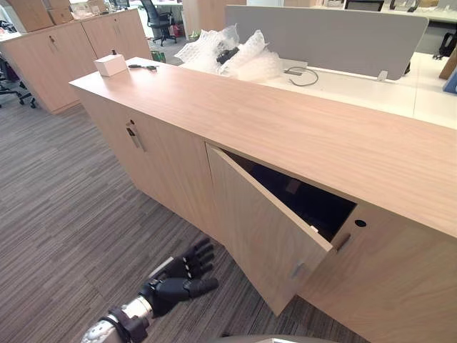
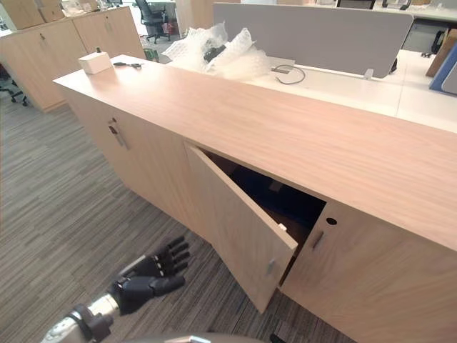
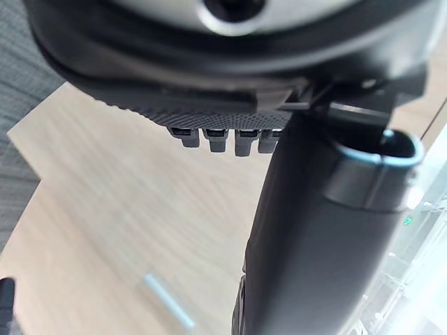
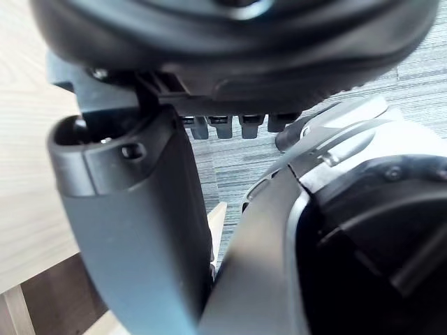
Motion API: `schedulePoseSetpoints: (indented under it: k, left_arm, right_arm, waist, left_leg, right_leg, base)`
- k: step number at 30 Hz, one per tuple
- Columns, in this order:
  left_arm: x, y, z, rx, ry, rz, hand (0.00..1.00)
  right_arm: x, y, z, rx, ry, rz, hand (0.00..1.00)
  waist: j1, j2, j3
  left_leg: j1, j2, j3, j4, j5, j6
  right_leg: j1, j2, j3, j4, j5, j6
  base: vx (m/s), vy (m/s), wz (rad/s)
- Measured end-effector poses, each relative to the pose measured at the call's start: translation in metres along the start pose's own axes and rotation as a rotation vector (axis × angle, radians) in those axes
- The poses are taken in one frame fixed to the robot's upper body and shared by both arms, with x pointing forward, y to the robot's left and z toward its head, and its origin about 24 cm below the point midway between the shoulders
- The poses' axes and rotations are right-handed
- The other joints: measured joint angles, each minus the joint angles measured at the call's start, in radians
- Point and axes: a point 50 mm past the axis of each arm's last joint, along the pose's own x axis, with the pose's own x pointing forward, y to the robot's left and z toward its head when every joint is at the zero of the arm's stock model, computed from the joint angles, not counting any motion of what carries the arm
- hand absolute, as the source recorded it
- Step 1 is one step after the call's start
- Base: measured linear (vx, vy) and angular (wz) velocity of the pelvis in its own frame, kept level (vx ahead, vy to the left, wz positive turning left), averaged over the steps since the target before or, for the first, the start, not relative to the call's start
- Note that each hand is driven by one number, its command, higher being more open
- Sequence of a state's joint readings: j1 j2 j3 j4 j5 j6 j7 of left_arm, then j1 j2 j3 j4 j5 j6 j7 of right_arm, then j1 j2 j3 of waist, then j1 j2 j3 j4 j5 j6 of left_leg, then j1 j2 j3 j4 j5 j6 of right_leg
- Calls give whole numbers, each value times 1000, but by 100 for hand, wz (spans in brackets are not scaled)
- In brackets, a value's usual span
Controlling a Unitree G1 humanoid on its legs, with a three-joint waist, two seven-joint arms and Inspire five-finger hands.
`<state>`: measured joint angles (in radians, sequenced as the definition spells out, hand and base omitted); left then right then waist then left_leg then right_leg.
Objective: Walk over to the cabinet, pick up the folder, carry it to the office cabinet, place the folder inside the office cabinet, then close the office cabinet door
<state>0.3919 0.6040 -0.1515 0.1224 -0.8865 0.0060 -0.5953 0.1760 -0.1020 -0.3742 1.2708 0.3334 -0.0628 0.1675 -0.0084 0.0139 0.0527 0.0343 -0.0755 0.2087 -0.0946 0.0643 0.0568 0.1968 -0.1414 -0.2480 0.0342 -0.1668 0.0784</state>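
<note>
A long light-wood office cabinet (image 1: pixel 285 121) runs from the upper left to the right edge of the eye views. Its middle hinged wooden door (image 1: pixel 257 229) stands ajar, swung outward at a slant in the lower centre, with a small metal handle (image 1: pixel 296 270) near its free edge. Behind the door a dark opening (image 1: pixel 307 200) shows, and what lies inside cannot be made out.

The dark left hand (image 1: pixel 178 275) hangs at the lower left above the grey striped carpet (image 1: pixel 57 200), near the open door but apart from it. Its fingers (image 1: pixel 200 254) are loosely spread and almost straight, with nothing in them. In the left wrist view they show as a short straight row (image 3: pixel 216 139) beside the thumb, with a pale wood panel past them.

The right hand (image 4: pixel 133 223) shows in its own wrist view. Its fingers (image 4: pixel 223 127) run straight out in a row, the thumb stands free, and nothing is held. Carpet and a pale wood edge lie beyond.

On the counter top at the upper left sits a small white box (image 1: pixel 111 64), with a small dark object (image 1: pixel 143 66) just beside it. Behind the counter lies a heap of clear bubble wrap (image 1: pixel 228 53) next to a grey divider screen (image 1: pixel 321 39).
</note>
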Motion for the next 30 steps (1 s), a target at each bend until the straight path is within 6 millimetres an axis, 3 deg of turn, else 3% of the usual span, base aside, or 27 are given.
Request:
schedulePoseSetpoints:
  k: [5, 10, 14, 18, 20, 22, 24, 25, 26, 29, 30]
  left_arm:
    - [-3, 4, 10, -5, -97, 47, 100]
    - [14, -5, -8, 19, -173, 251, 100]
    - [27, -12, -42, 79, -39, 322, 100]
    - [32, -5, -89, 38, 162, 407, 100]
    - [31, -1, -108, -2, 238, 464, 100]
    - [24, 7, -124, -49, 303, 566, 100]
    - [13, 11, -134, -108, 300, 670, 100]
    - [5, 17, -139, -168, 277, 774, 100]
    - [2, 19, -140, -187, 273, 807, 100]
    - [-4, 21, -149, -293, 254, 901, 100]
    - [-7, 18, -154, -335, 250, 921, 100]
  right_arm:
    - [2, 7, 10, 23, -35, 33, 100]
    - [3, 9, 18, 66, -68, 31, 100]
    - [4, 15, 14, 90, -54, 28, 100]
    - [5, 18, 14, 98, -56, 31, 100]
    - [5, 20, 15, 109, -61, 30, 100]
    - [6, 23, 16, 170, -75, 23, 100]
    - [5, 21, 16, 216, -83, 4, 100]
    - [5, 21, 15, 253, -87, -12, 100]
    - [5, 22, 15, 257, -91, -15, 100]
    - [5, 23, 19, 244, -111, -12, 100]
    - [5, 23, 22, 227, -122, -11, 100]
  waist:
    - [1, -7, 10]
    - [0, -6, 10]
    - [-3, -5, 10]
    - [-24, -1, 12]
    - [-34, -4, 15]
    - [-34, -6, 49]
    - [-30, 7, 59]
    - [-22, 16, 67]
    - [-19, 17, 69]
    - [-14, 28, 77]
    - [-11, 36, 71]
  left_leg:
    - [15, 13, -2, 0, -9, -9]
    - [21, 24, 2, -1, -16, -18]
    - [29, 36, 22, -1, -19, -24]
    - [42, 48, 57, 0, -25, -37]
    - [23, 61, 76, 41, -47, -48]
    - [-61, 126, 111, 284, -165, -50]
    - [-102, 183, 111, 429, -235, -54]
    - [-130, 220, 79, 526, -263, -51]
    - [-141, 226, 52, 553, -265, -53]
    - [-158, 212, -117, 597, -274, -68]
    - [-155, 201, -204, 581, -286, -89]
  right_leg:
    - [15, 9, 3, -1, -1, 0]
    - [16, 19, 6, 4, 0, -2]
    - [16, 26, 17, 4, 1, -8]
    - [13, 32, 51, 5, 1, -11]
    - [-4, 35, 70, 11, 3, -15]
    - [-5, 55, 116, 22, 8, -23]
    - [4, 84, 148, 23, 10, -26]
    - [5, 107, 189, 23, 14, -33]
    - [3, 112, 202, 24, 16, -36]
    - [-25, 131, 266, 50, 20, -42]
    - [-46, 142, 287, 59, 22, -42]
  base:
    - [63, -64, 0]
    - [4, -30, -3]
    - [-40, -25, -14]
    - [-62, -14, -28]
    - [-62, -15, -30]
    - [-70, -48, -54]
    - [-36, -56, -65]
    - [-26, -47, -73]
    - [-53, -37, -79]
    - [-82, -4, -59]
    - [-73, 9, -40]
